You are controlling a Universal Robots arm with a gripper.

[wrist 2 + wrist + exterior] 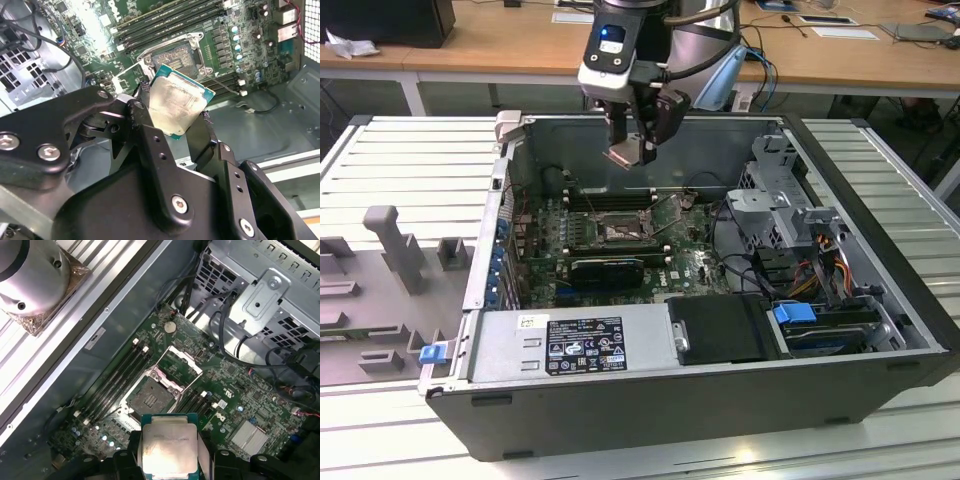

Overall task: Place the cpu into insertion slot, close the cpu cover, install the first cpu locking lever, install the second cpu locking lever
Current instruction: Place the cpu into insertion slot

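Above the open computer case, in the exterior view, I have the gripper clamped on the cpu, hanging well clear of the green motherboard. The insertion slot lies below the gripper, down on that board.

In the second wrist view, I see the black fingers pinching the cpu by opposite edges, its pale metal face tilted toward the camera. Beyond the chip, the insertion slot sits uncovered, with the long memory slots just past it.

In the first wrist view, the cpu sits between the fingertips, metal face showing. Ahead of the gripper and well below it, I see the insertion slot with nothing seated in it. The cpu cover is swung up on the slot's side away from the gripper.
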